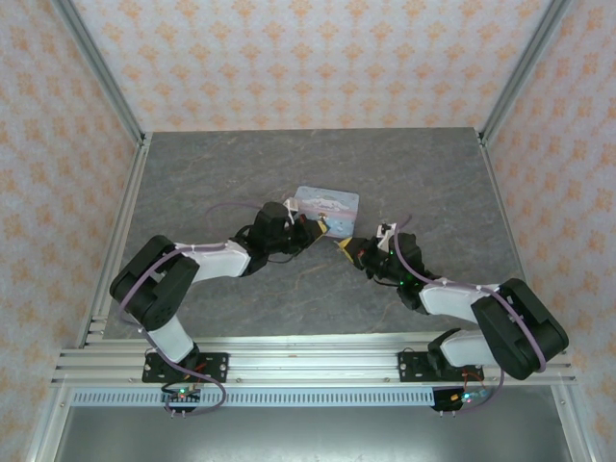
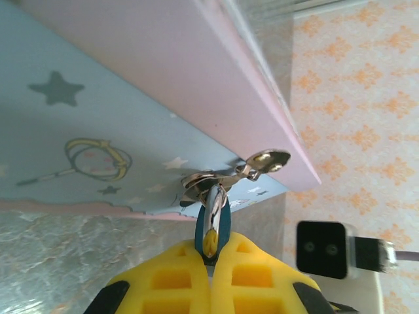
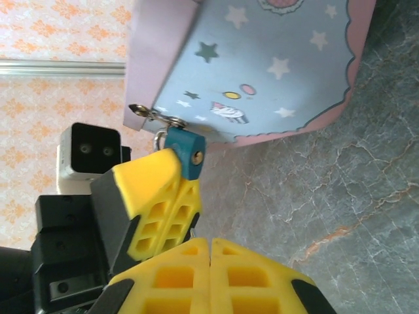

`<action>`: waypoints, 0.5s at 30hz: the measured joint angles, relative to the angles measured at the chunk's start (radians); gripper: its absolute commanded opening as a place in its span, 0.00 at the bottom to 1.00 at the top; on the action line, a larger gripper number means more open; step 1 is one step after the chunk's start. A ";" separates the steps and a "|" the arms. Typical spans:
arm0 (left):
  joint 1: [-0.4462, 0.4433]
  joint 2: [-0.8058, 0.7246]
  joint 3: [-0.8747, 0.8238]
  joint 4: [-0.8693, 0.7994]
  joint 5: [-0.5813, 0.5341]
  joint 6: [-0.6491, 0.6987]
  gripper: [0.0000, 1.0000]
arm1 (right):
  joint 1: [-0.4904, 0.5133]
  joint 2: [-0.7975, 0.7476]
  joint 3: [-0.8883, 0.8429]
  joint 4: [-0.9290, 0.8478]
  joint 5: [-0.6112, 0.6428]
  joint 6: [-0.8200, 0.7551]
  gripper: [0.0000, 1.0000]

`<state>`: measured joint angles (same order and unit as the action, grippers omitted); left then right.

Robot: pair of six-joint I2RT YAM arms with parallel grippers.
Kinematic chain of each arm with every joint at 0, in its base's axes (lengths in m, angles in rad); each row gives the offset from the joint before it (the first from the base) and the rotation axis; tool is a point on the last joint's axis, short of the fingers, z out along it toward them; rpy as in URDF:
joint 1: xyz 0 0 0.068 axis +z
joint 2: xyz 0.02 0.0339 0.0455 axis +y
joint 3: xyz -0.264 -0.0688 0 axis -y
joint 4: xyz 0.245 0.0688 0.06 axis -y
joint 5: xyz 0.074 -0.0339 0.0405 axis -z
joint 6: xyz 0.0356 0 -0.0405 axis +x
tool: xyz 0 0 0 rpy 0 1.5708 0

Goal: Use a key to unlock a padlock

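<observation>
Padlock (image 2: 224, 226), a small blue body with a bright metal shackle (image 2: 211, 219), hangs at the corner of the tin (image 2: 85, 131), its shackle reaching up into the loop of the metal hasp (image 2: 222, 175) at the edge where the tin's pale-blue printed face meets its pink side. The left claw (image 2: 213, 256) is clenched on the padlock's body, with its yellow fingers (image 2: 173, 275) on either side and the shackle rising out between them. From the right wrist the padlock (image 3: 183, 147) shows its end face with a round keyhole (image 3: 196, 157), tucked against the tip of the left claw's fingers (image 3: 154, 196) and just below the hasp (image 3: 154, 114). The right claw (image 3: 209, 252) is clenched too, with its fingers pressed flat together just beside the left claw's fingers; whether they pinch anything thin cannot be told. From above, the tin (image 1: 327, 202) is near the middle of the grey counter (image 1: 241, 164). Both arms reach in to its near edge, the left claw (image 1: 318, 229) against the tin and the right claw (image 1: 343, 246) just beside it, a little nearer the bases. The padlock is too small to make out there.
</observation>
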<state>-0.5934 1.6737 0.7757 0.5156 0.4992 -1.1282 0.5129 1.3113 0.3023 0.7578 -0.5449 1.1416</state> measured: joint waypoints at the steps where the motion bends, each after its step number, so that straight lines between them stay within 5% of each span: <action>1: 0.000 -0.007 -0.001 0.009 0.005 0.001 0.00 | 0.000 0.000 0.000 0.003 0.000 0.002 0.00; 15: 0.001 -0.031 -0.020 0.084 0.044 -0.010 0.00 | 0.002 -0.003 0.001 0.045 0.011 0.037 0.00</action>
<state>-0.5926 1.6424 0.7559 0.5991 0.5434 -1.1378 0.5148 1.3087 0.3031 0.8028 -0.5339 1.1786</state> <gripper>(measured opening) 0.044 0.046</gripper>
